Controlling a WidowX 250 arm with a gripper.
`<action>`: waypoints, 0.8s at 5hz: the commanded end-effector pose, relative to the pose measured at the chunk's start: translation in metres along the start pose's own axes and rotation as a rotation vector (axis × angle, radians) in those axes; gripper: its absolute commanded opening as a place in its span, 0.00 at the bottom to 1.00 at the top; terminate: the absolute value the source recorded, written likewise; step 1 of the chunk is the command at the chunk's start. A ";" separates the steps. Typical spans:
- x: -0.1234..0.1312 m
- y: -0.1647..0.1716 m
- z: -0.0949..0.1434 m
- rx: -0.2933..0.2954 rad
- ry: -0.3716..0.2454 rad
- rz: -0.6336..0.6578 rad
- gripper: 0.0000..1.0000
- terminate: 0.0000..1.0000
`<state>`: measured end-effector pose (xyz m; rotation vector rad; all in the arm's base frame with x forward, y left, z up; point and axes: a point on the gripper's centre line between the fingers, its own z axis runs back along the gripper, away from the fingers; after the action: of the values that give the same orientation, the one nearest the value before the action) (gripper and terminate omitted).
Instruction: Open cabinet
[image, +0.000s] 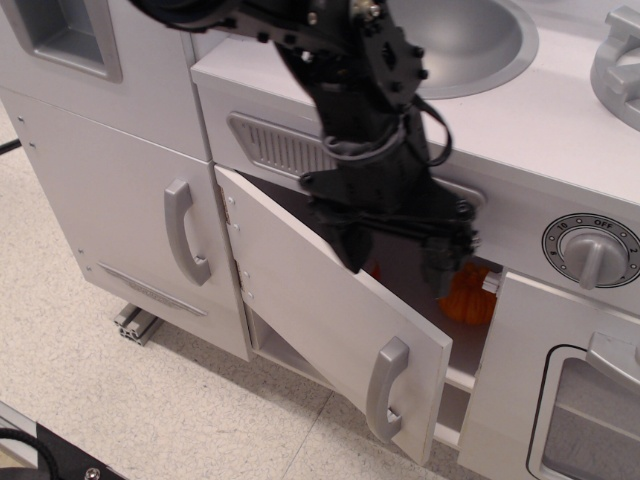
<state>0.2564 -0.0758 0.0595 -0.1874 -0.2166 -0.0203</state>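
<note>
Looks light and stiff, a flat cabinet (330, 320) door swinging freely on left-edge hinges; best taken by the curved handle (386, 388) near its free edge. Stands partly ajar below the sink (470, 45). End effector (395, 262) hovers above the door, fingers spread wide, gripping nothing.

Lt grey cabinet (330, 330) door swung ~half open, hinged left, handle (385, 388) right.
</note>
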 end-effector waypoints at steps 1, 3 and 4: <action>0.026 -0.011 -0.027 0.015 -0.107 -0.069 1.00 0.00; 0.025 0.004 -0.052 0.056 -0.127 -0.059 1.00 0.00; 0.014 0.019 -0.055 0.153 -0.092 0.012 1.00 0.00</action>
<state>0.2783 -0.0666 -0.0017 -0.0355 -0.2920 0.0264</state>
